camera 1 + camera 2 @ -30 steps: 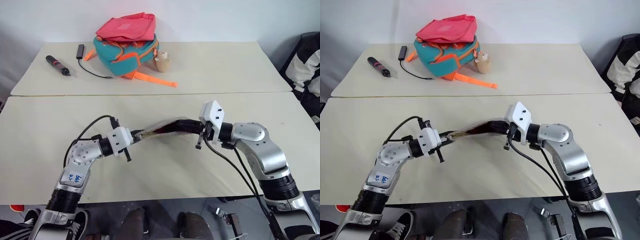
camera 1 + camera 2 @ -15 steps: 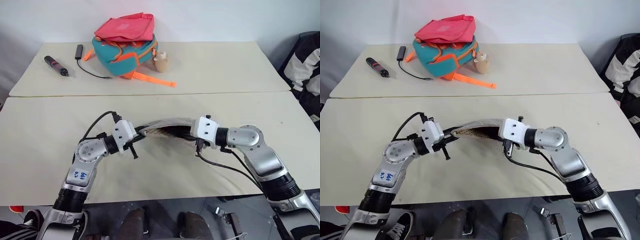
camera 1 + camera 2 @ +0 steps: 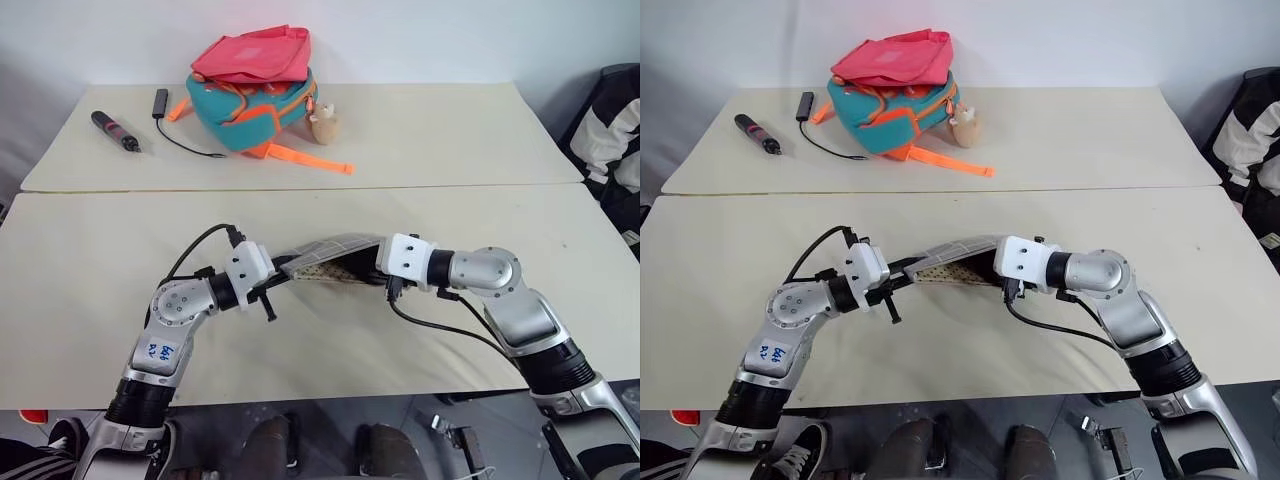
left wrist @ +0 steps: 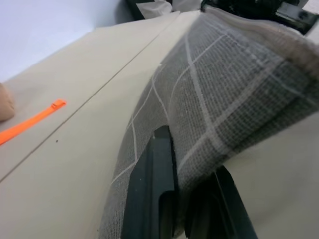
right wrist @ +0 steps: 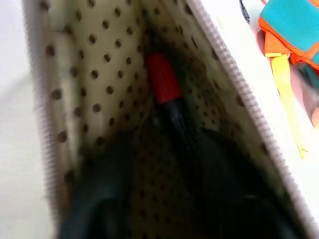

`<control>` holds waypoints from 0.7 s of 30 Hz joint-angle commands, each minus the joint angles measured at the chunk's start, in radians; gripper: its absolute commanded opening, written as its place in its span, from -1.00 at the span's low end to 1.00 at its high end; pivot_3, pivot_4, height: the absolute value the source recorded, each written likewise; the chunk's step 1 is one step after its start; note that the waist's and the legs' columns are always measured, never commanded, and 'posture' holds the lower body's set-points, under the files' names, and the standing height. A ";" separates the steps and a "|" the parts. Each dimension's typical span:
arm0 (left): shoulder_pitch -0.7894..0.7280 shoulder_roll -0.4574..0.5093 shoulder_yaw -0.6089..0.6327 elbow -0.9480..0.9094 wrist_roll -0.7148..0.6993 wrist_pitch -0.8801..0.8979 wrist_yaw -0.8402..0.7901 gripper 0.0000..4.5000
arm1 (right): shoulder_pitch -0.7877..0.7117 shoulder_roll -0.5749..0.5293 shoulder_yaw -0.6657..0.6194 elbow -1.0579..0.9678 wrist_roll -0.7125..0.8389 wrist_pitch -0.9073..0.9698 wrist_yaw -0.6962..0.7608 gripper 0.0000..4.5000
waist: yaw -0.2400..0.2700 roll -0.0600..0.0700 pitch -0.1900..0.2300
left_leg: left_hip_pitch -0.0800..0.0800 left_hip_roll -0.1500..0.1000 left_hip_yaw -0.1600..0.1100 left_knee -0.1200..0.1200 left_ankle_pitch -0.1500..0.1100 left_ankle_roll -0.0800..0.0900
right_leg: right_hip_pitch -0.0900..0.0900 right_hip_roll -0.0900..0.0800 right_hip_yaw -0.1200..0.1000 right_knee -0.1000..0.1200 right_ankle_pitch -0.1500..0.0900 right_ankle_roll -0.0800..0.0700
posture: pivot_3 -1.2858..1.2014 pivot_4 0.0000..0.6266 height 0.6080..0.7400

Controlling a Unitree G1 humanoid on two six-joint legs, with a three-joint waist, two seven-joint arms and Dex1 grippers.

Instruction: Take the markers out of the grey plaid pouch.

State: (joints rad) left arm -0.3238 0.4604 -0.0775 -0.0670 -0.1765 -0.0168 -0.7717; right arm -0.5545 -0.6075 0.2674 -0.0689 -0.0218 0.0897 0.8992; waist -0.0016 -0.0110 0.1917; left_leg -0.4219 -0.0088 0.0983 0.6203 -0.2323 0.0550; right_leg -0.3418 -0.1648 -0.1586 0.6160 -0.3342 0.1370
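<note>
Left eye view: the grey plaid pouch [image 3: 330, 258] hangs above the near worktop [image 3: 80, 290] between both arms. The left pincer [image 3: 272, 281] is pinching its corner, while the right pincer [image 3: 992, 272] sits at the open mouth, fingers spread apart inside. A red marker [image 5: 167, 89] lies against the dotted lining.

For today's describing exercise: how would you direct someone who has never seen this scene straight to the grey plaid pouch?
Start at the near table, where the two arms meet. Between the left gripper and the right gripper hangs the grey plaid pouch, a flat fabric case lifted off the tabletop. Its thin white grid lines and cream dotted lining set it apart from the teal-orange backpack on the far table.
</note>
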 commanded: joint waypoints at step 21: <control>-0.025 -0.003 0.054 -0.149 -0.263 0.312 -0.035 -1.00 | -0.071 -0.071 0.017 -0.064 -0.067 0.013 0.099 -0.42 | 0.000 0.000 0.000 | 0.000 0.000 0.000 0.000 0.000 0.000 | 0.000 0.000 0.000 0.000 0.000 0.000 | 0.03 -0.52 1.00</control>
State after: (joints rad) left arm -0.3278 0.4487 -0.0512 -0.1346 -0.3350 0.2028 -0.7874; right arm -0.5946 -0.6569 0.2929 -0.0802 -0.0982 0.0707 0.9586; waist -0.0013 -0.0109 0.1917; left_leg -0.4219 -0.0087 0.0979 0.6206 -0.2323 0.0550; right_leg -0.3417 -0.1649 -0.1584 0.6162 -0.3342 0.1370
